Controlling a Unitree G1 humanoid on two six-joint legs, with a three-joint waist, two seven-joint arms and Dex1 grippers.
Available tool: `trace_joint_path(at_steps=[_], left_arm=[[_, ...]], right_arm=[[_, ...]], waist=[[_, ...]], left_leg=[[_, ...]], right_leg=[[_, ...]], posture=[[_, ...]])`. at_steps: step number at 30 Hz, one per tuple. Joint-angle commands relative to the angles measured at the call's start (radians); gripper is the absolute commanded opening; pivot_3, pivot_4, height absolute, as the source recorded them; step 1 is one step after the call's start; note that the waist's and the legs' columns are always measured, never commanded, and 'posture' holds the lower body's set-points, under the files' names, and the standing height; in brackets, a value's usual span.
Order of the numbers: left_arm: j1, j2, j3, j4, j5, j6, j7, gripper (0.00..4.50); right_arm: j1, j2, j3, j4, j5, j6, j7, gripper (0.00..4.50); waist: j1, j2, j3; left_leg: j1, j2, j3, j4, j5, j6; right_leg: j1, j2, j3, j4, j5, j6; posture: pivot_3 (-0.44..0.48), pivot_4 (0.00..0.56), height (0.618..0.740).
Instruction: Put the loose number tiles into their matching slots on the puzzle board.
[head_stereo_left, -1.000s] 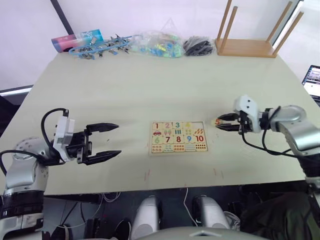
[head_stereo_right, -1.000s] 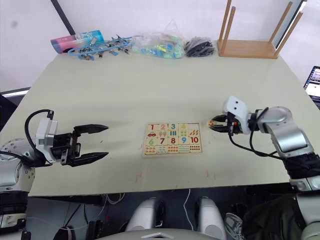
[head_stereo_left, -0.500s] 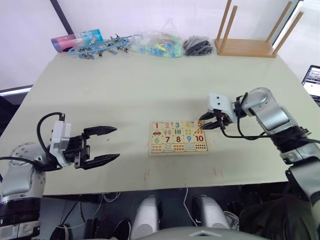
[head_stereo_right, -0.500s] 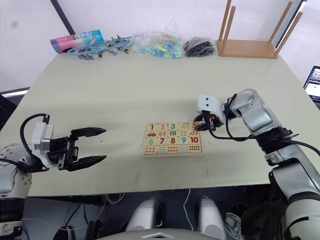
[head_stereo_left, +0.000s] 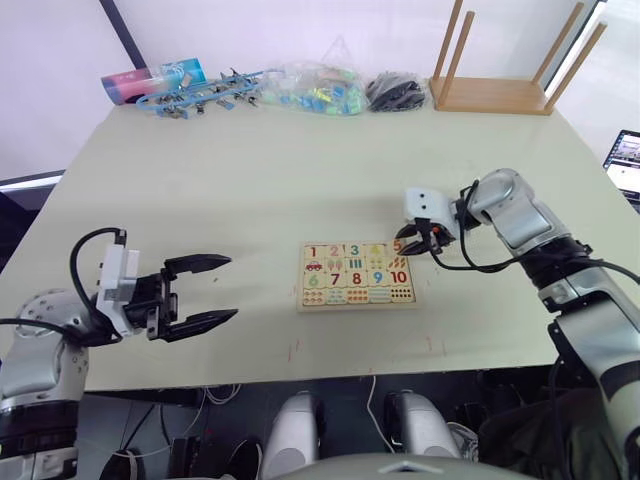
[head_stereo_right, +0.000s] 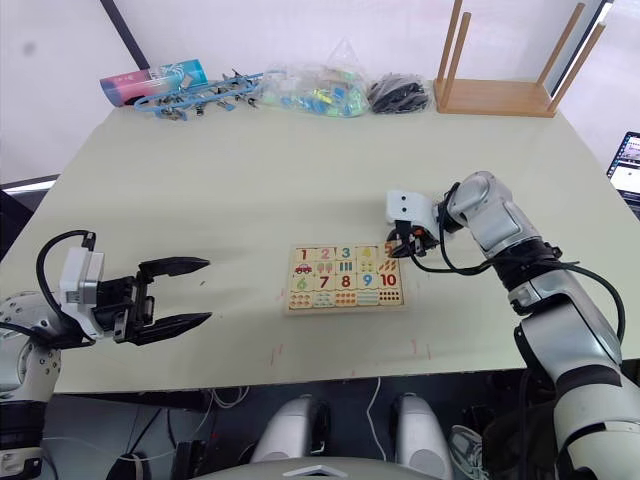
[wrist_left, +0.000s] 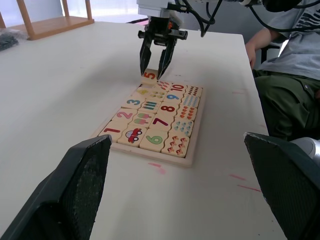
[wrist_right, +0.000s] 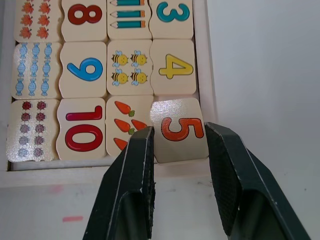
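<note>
One tile, the 5 tile (wrist_right: 179, 129), sits tilted over the corner slot at about 2 o'clock on the puzzle board (head_stereo_left: 356, 273). My right claw (wrist_right: 177, 145) brackets it, fingers slightly apart. My left claw (head_stereo_left: 222, 290) hangs wide open, empty, at 9 o'clock above the tabletop (head_stereo_left: 250, 180).

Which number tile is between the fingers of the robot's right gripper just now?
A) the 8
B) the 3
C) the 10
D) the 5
D: the right gripper has its two black fingers on either side of the orange 5 tile, at the corner of the puzzle board next to the 4 tile.
</note>
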Motion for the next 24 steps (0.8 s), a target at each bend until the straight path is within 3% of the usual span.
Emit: trace_joint_path(at_steps=[1,24], left_arm=[[0.006,0.009,0.032,-0.029,-0.01,-0.015,0.015,4.5],[0.027,-0.004,0.029,-0.052,-0.021,-0.03,0.053,4.5]], right_arm=[[-0.026,0.003,-0.016,-0.015,-0.009,-0.014,0.004,0.98],[-0.03,0.043,-0.018,0.003,-0.039,0.021,-0.015,0.98]], waist=[[0.0,0.0,0.0],[-0.001,0.0,0.0]], left_leg=[[0.0,0.0,0.0,0.0,0.0,0.0],[0.0,0.0,0.0,0.0,0.0,0.0]], right_leg=[[0.0,0.0,0.0,0.0,0.0,0.0],[0.0,0.0,0.0,0.0,0.0,0.0]], posture=[[0.0,0.15,0.74],[0.0,0.15,0.74]])
